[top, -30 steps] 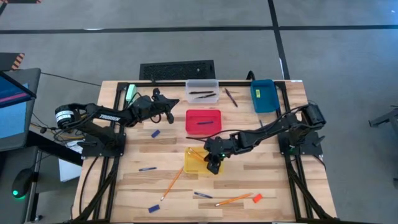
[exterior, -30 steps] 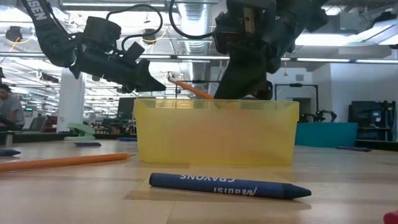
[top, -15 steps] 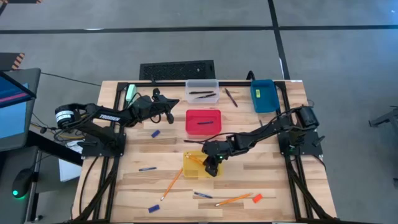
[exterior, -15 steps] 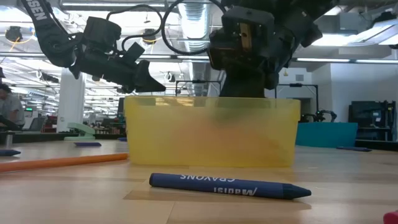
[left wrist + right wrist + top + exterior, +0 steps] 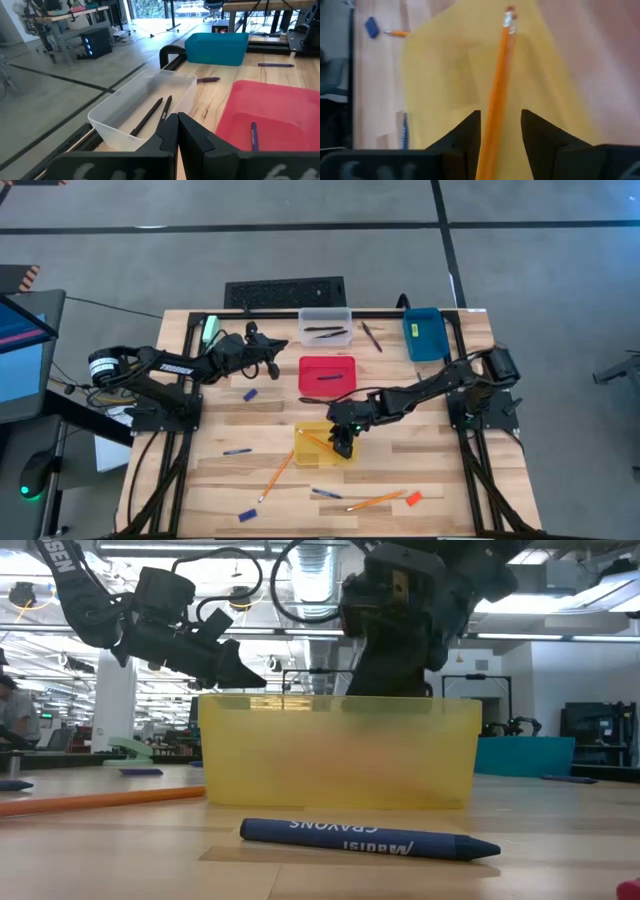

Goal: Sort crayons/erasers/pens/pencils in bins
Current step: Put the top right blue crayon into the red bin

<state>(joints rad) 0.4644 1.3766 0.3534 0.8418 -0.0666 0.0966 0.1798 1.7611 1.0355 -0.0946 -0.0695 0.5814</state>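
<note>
A grey floor (image 5: 540, 270) crossed by dark lines surrounds the wooden table (image 5: 440, 470).

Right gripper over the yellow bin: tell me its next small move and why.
Probably close the right gripper on the pencil in the yellow bin. In the right wrist view its fingers stand apart with the pencil lying loose between them over the bin's yellow floor, so closing them should grip it. The left gripper waits shut near the clear bin.
</note>
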